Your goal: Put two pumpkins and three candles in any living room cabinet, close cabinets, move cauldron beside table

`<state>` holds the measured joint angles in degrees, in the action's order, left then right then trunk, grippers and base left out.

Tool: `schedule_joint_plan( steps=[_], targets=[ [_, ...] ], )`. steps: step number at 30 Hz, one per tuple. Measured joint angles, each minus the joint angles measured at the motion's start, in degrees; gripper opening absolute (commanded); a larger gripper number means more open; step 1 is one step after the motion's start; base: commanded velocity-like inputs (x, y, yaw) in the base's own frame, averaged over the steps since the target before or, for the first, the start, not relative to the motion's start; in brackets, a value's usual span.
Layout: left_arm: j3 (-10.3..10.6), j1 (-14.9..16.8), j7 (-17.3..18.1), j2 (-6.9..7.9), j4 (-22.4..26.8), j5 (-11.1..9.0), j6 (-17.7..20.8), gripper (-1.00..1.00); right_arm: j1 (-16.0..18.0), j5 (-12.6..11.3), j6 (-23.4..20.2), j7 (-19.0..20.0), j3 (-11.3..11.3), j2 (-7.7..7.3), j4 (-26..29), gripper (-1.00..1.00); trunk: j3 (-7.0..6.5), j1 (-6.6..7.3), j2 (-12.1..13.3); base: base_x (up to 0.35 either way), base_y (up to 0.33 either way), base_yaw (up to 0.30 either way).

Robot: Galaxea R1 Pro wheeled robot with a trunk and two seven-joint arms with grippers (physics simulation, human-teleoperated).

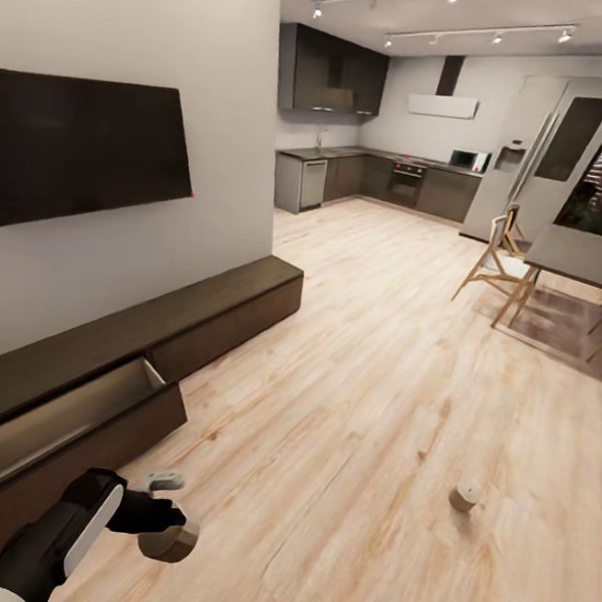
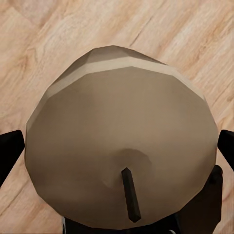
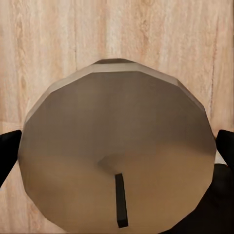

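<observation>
Over the floor by the cabinet, w/ one drawer open, my left gripper grips a candle; right gripper grips another candle; third candle on floor.

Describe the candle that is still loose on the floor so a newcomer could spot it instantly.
Start from the dining table with wooden chairs at the right, then come down the bare wood floor toward the robot. The loose candle stands there alone, a squat grey-beige cylinder; unlike the candle in the left claw, nothing grips it.
</observation>
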<state>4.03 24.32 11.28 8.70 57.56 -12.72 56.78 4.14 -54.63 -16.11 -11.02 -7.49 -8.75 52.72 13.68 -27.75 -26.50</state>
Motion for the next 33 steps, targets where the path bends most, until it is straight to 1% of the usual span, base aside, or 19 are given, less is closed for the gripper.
schedule_joint_plan(
  steps=[6,9,13,14,17,22,24,29,33],
  targets=[
    [0.0,0.0,0.0,0.00,0.0,0.0,0.0,-1.00,0.1,0.4,0.0,-0.9,0.0,0.22,0.1,-1.00,0.22,0.00,0.0,0.008,0.003,0.282],
    [0.0,0.0,0.0,0.00,0.0,0.0,0.0,-1.00,0.1,0.5,0.0,-1.3,-0.1,0.22,0.2,-1.00,0.34,0.00,0.0,0.147,0.097,0.278],
    [0.0,0.0,0.0,0.00,0.0,0.0,0.0,-1.00,0.1,0.8,-0.1,-3.1,0.0,0.25,0.4,-1.00,0.50,0.00,0.0,0.144,0.054,0.276],
    [0.0,0.0,0.0,0.00,0.0,0.1,0.0,-1.00,0.2,0.8,-0.1,-3.9,-0.1,0.36,0.4,-1.00,0.55,0.00,0.0,0.042,0.014,0.275],
    [0.0,0.0,0.0,0.00,0.0,0.0,0.0,-1.00,0.3,0.9,-0.1,-5.9,-0.1,1.28,0.4,-1.00,0.67,0.00,0.0,0.017,0.005,0.275],
    [0.0,0.0,0.0,0.00,0.0,0.0,0.0,-1.00,0.3,2.8,-0.1,-6.4,-0.1,1.61,0.4,-1.00,0.88,0.00,0.0,0.004,0.001,0.274],
    [0.0,0.0,0.0,0.00,0.0,0.0,0.0,-1.00,0.3,3.2,-0.1,-6.5,-0.1,1.67,0.4,-1.00,0.96,0.00,0.0,0.001,0.000,0.273],
    [0.0,0.0,0.0,0.00,0.0,0.0,0.0,-1.00,0.3,3.6,-0.2,-7.6,-0.1,2.69,0.5,-1.00,1.19,0.00,0.0,0.000,0.000,0.268],
    [0.0,0.0,0.0,0.00,0.0,0.0,0.0,-1.00,0.3,3.7,-0.2,-9.1,-0.1,2.93,0.5,-1.00,1.39,0.00,0.0,0.000,0.000,0.265]
  ],
)
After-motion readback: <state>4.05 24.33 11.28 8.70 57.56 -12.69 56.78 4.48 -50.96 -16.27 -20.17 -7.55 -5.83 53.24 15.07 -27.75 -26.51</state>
